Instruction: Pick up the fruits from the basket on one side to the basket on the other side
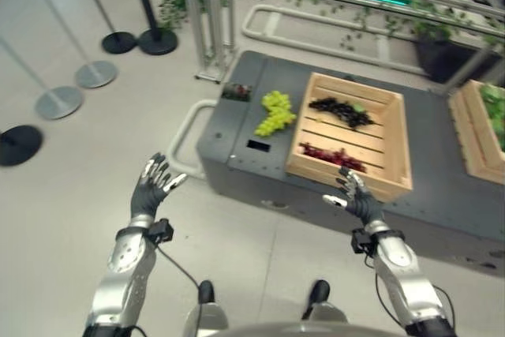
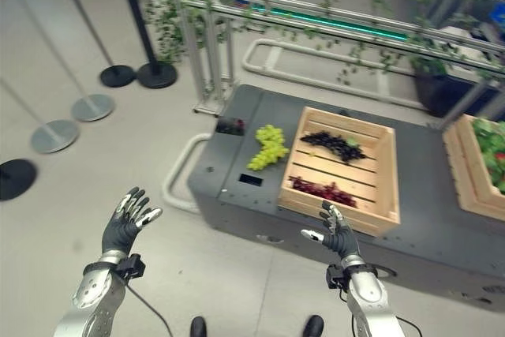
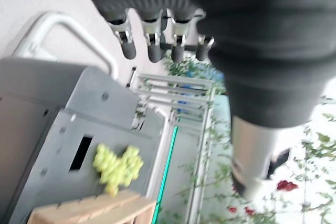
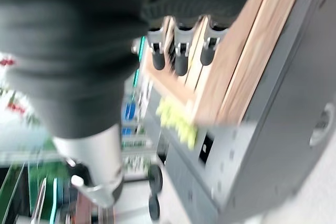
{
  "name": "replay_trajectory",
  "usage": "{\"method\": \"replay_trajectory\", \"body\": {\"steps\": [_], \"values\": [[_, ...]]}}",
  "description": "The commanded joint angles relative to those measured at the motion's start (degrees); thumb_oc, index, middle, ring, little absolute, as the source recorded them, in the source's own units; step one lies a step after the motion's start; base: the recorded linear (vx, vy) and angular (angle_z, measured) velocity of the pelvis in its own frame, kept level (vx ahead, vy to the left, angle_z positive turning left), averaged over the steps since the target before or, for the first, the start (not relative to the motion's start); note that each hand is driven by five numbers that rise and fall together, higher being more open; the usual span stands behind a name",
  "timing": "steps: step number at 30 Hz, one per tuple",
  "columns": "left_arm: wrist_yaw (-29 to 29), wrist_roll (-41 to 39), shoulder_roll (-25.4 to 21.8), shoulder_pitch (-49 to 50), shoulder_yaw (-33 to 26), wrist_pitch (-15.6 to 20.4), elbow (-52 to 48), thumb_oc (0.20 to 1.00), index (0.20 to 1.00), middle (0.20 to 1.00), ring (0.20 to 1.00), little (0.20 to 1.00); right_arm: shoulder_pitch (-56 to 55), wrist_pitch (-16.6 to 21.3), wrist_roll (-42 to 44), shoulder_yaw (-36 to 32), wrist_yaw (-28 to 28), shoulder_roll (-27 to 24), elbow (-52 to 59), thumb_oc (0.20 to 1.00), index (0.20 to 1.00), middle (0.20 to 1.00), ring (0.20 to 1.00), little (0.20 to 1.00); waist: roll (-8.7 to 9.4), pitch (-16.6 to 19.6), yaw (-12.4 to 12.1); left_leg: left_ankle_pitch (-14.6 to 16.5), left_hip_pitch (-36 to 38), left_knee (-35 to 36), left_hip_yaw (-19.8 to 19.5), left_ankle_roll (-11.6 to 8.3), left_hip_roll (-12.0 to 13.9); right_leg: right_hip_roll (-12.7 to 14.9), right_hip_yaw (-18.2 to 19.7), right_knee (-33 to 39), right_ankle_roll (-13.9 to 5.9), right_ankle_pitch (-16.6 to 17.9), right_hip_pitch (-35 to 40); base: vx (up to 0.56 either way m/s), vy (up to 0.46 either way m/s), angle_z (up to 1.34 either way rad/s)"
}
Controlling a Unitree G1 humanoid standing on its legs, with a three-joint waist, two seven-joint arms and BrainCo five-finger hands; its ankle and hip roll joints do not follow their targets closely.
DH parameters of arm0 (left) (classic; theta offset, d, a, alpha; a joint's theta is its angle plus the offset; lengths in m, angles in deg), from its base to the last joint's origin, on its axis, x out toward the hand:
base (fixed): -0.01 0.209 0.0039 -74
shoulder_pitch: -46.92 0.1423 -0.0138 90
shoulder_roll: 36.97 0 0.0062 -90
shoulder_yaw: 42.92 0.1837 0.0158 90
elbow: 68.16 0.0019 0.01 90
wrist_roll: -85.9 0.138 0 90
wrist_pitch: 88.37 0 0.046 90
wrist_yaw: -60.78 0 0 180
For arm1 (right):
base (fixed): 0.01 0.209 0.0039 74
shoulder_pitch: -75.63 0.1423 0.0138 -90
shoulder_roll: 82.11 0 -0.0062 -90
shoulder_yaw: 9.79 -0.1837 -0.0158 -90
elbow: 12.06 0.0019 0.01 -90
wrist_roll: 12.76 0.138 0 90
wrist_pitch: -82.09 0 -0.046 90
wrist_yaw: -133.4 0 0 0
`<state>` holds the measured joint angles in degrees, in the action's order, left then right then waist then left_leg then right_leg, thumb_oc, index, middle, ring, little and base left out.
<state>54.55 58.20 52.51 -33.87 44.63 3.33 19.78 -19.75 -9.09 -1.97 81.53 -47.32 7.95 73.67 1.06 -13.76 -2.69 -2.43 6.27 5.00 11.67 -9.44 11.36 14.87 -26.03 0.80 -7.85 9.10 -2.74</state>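
Roughly centre stands a dark grey counter (image 1: 442,163), largest thing in the scene, with a rounded white rail at its near-left end. On it sits a slatted wooden crate (image 1: 392,144) serving as the basket, and a second wooden crate (image 1: 473,136) lies at the right edge with green leaves inside. Within the first crate lie a dark purple grape bunch (image 1: 341,110) toward the back and a red grape bunch (image 1: 331,155) toward the front. A green grape bunch (image 1: 275,113) lies on the bare counter just left of that crate, outside any basket. Beyond are metal railings with foliage, and stanchion bases on the floor at left.

Left hand (image 1: 152,185) hangs raised over the floor, well apart from the counter, fingers spread, holding nothing. Right hand (image 1: 355,195) hovers near the crate's front edge, fingers spread and relaxed, also empty.

Progress judgement: early or mid-task. No fruit is grasped; both bunches remain in the crate, the green one is loose, and all transfers appear left.
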Motion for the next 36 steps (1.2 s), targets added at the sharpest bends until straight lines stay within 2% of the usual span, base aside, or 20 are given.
{"method": "replay_trajectory", "body": {"steps": [1, 3, 5, 6, 7, 8, 10, 11, 14, 15, 16, 17, 24, 28, 29, 30, 31, 32, 34, 36], "values": [[0.0, 1.7, 0.8, -4.1, -0.7, 3.7, -2.8, 1.0, 1.0, 1.0, 1.0, 1.0, -0.4, 2.7, 0.4, -2.5, -0.7, -2.5, 5.0, 1.0, 1.0, 1.0, 1.0, 1.0, -1.05, 1.1, 0.7, 6.5, 0.2, -3.5, -3.9, 0.11, 0.2, 5.1, -0.5, 1.8, -5.28, -3.3, 1.5, 0.19, -0.314, -0.21], [-0.4, -0.7, 2.3, -4.5, -1.0, 4.1, -2.2, 1.0, 1.0, 1.0, 1.0, 1.0, 0.6, 2.9, 0.9, -2.3, -0.5, -4.2, 5.4, 1.0, 1.0, 1.0, 1.0, 1.0, -1.93, 0.4, 1.1, 6.8, -3.5, -15.5, -5.1, -1.28, 0.7, 2.7, -2.2, 1.9, -3.04, -6.2, 4.4, 0.15, -0.327, -0.09], [-0.7, -1.3, 2.8, -4.1, -1.5, 4.4, -2.2, 1.0, 1.0, 1.0, 1.0, 1.0, 1.3, 3.2, 1.3, -1.7, -0.1, -5.0, 5.0, 1.0, 1.0, 1.0, 1.0, 1.0, -2.03, 0.3, 1.1, 4.7, -5.1, -20.3, -7.4, -1.77, 0.4, 1.7, -1.7, 1.9, -1.54, -7.4, 4.5, 0.14, -0.263, -0.08], [-0.4, -2.9, 3.0, -3.3, -1.6, 4.1, -2.1, 1.0, 1.0, 1.0, 1.0, 1.0, 1.9, 3.0, 1.4, -0.5, 0.5, -6.0, 4.4, 1.0, 1.0, 1.0, 1.0, 1.0, -2.25, -1.1, 0.3, -2.6, -7.5, -28.6, -11.5, -2.96, 1.4, -1.7, 0.0, 2.9, 0.96, -9.6, 6.4, 0.19, -0.397, -0.55], [-0.4, -2.6, 2.9, -3.4, -1.6, 3.9, -2.3, 1.0, 1.0, 1.0, 1.0, 1.0, 2.3, 3.0, 1.2, -0.3, 0.4, -6.6, 4.3, 1.0, 1.0, 1.0, 1.0, 1.0, -1.97, -2.4, -0.4, -6.1, -9.6, -33.0, -13.9, -3.75, 1.0, -2.6, 0.5, 3.2, 1.86, -10.2, 7.4, 0.13, -0.312, -0.65], [-0.4, -2.6, 2.9, -3.4, -1.6, 3.9, -2.3, 1.0, 1.0, 1.0, 1.0, 1.0, 2.4, 3.0, 1.2, -0.3, 0.4, -6.6, 4.3, 1.0, 1.0, 1.0, 1.0, 1.0, -1.81, -2.3, -0.2, -6.4, -9.9, -32.9, -14.0, -3.68, 0.8, -2.4, 0.3, 3.3, 1.87, -10.0, 7.3, 0.05, -0.237, -0.45], [-0.4, -3.0, 3.5, -3.4, -1.4, 3.9, -2.0, 1.0, 1.0, 1.0, 1.0, 1.0, 3.0, 2.6, 0.8, 0.0, 0.4, -7.3, 4.0, 1.0, 1.0, 1.0, 1.0, 1.0, -1.18, -3.3, -1.4, -1.3, -12.7, -35.0, -15.2, -2.05, -3.7, -3.5, 1.4, 4.0, 2.7, -11.7, 8.5, 0.16, -0.26, -0.32], [0.2, -2.7, 4.0, -3.2, -1.1, 3.5, -1.4, 1.0, 1.0, 1.0, 1.0, 1.0, 3.6, 2.3, 0.9, 0.3, 0.7, -7.1, 3.7, 1.0, 1.0, 1.0, 1.0, 1.0, -0.97, -3.3, -2.3, 3.7, -15.4, -32.3, -15.1, 0.22, -7.7, -4.7, 3.2, 4.2, 2.55, -12.4, 9.2, 0.2, -0.193, -0.27], [0.1, -2.9, 4.0, -2.5, -0.8, 3.4, -1.2, 1.0, 1.0, 1.0, 1.0, 1.0, 3.7, 2.4, 1.3, 0.7, 0.7, -6.8, 2.7, 1.0, 1.0, 1.0, 1.0, 1.0, -1.6, -2.5, -2.7, 4.1, -16.1, -25.4, -14.7, 1.71, -7.8, -5.9, 4.4, 4.2, 2.25, -13.4, 9.1, 0.24, -0.05, -0.38], [0.2, -3.2, 4.2, -2.2, -0.3, 3.1, -0.6, 1.0, 1.0, 1.0, 1.0, 1.0, 3.7, 2.4, 1.1, 1.2, 0.3, -6.6, 1.5, 1.0, 1.0, 1.0, 1.0, 1.0, -2.84, -2.0, -3.4, 2.4, -15.8, -16.1, -15.6, 1.98, -7.4, -7.5, 5.3, 4.2, 1.91, -14.4, 10.1, 0.28, 0.013, -0.34], [0.2, -3.2, 4.2, -2.2, -0.3, 3.2, -0.5, 1.0, 1.0, 1.0, 1.0, 1.0, 3.7, 2.4, 1.1, 1.2, 0.3, -6.6, 1.4, 1.0, 1.0, 1.0, 1.0, 1.0, -2.79, -2.0, -3.5, 2.0, -15.2, -15.2, -15.5, 1.91, -7.3, -7.5, 5.3, 4.2, 1.95, -14.5, 10.2, 0.36, 0.045, -0.36], [-0.1, -3.3, 4.4, -2.2, 0.3, 3.0, 0.6, 1.0, 1.0, 1.0, 1.0, 1.0, 3.5, 2.5, 0.7, 1.5, -0.2, -6.5, 0.6, 1.0, 1.0, 1.0, 1.0, 1.0, -4.21, -1.9, -3.7, -3.0, -15.3, -7.7, -15.7, 0.97, -5.7, -8.9, 5.4, 4.2, 1.82, -15.4, 11.1, 0.18, 0.026, -0.27], [-0.4, -2.6, 4.8, -2.7, 2.7, 2.1, 6.1, 1.0, 1.0, 1.0, 1.0, 1.0, 2.5, 1.8, -1.5, 2.4, -0.9, -5.2, -2.6, 1.0, 1.0, 1.0, 1.0, 1.0, -3.66, 0.1, -3.7, -7.2, -13.4, -1.7, -10.9, 0.34, -4.2, -9.8, 4.0, 3.6, 1.72, -18.3, 16.1, 0.26, 0.06, -0.08], [-1.3, 0.2, 2.8, -4.4, 4.7, 1.5, 11.9, 1.0, 1.0, 1.0, 1.0, 1.0, 2.7, 1.3, -2.4, 4.2, -1.0, -3.3, -10.0, 1.0, 1.0, 1.0, 1.0, 1.0, -1.59, 1.3, -3.3, -4.7, -9.5, 0.0, -8.4, 3.45, -4.9, -6.1, 3.7, -10.3, -1.18, -18.8, 12.1, 0.16, 0.132, 0.1], [-0.9, 0.5, 2.4, -5.0, 5.6, 1.2, 14.7, 1.0, 1.0, 1.0, 1.0, 1.0, 3.1, 0.9, -2.7, 4.7, -1.2, -2.8, -12.8, 1.0, 1.0, 1.0, 1.0, 1.0, -1.41, 1.0, -2.9, -3.6, -8.6, 0.0, -7.8, 4.56, -5.2, -4.2, 3.7, -14.8, -2.79, -17.6, 9.5, 0.09, 0.215, -0.18], [-0.6, -1.8, 2.8, -6.3, 6.7, 1.1, 21.0, 1.0, 1.0, 1.0, 1.0, 1.0, 4.2, 0.3, -3.4, 5.6, -1.4, -2.0, -18.4, 1.0, 1.0, 1.0, 1.0, 1.0, -1.24, -0.4, -1.4, -2.0, -6.3, 0.0, -7.2, 6.32, -6.5, -0.6, 5.2, -26.3, -6.33, -12.1, 4.6, 0.09, 0.211, -0.21], [-0.6, -1.8, 2.8, -6.4, 6.6, 1.2, 21.1, 1.0, 1.0, 1.0, 1.0, 1.0, 4.3, 0.4, -3.4, 5.6, -1.4, -2.0, -18.5, 1.0, 1.0, 1.0, 1.0, 1.0, -1.34, -0.3, -1.5, -2.1, -6.5, 0.0, -7.2, 6.35, -6.4, -0.7, 5.3, -26.2, -6.3, -11.8, 4.4, 0.1, 0.244, -0.01], [-1.2, -1.0, 2.9, -8.2, 7.9, 0.8, 28.1, 1.0, 1.0, 1.0, 1.0, 1.0, 5.7, -0.2, -1.0, 5.7, -2.7, -0.5, -25.0, 1.0, 1.0, 1.0, 1.0, 1.0, -2.62, -2.4, 0.3, -1.5, -5.0, 0.0, -8.0, 6.64, -5.6, -2.2, 9.3, -32.1, -6.43, -11.6, -1.5, 0.03, 0.098, 0.29], [-0.9, -0.5, 2.9, -9.0, 8.0, 0.8, 31.2, 1.0, 1.0, 1.0, 1.0, 1.0, 6.7, -0.2, -0.5, 5.9, -3.0, -0.1, -28.4, 1.0, 1.0, 1.0, 1.0, 1.0, -2.93, -2.3, 0.4, -1.1, -4.8, 0.0, -7.9, 6.23, -5.4, -2.0, 9.6, -28.4, -5.69, -12.3, -2.7, 0.1, 0.025, 0.22], [-1.2, -0.3, 2.9, -11.0, 7.9, 0.3, 37.9, 1.0, 1.0, 1.0, 1.0, 1.0, 7.8, -0.9, -0.3, 5.8, -4.0, 0.4, -36.1, 1.0, 1.0, 1.0, 1.0, 1.0, -2.09, -1.8, -0.3, -0.8, -5.2, 0.0, -8.9, 4.99, -6.0, -0.4, 7.1, -13.8, -3.77, -12.9, 2.0, 0.18, -0.157, -0.01]]}}
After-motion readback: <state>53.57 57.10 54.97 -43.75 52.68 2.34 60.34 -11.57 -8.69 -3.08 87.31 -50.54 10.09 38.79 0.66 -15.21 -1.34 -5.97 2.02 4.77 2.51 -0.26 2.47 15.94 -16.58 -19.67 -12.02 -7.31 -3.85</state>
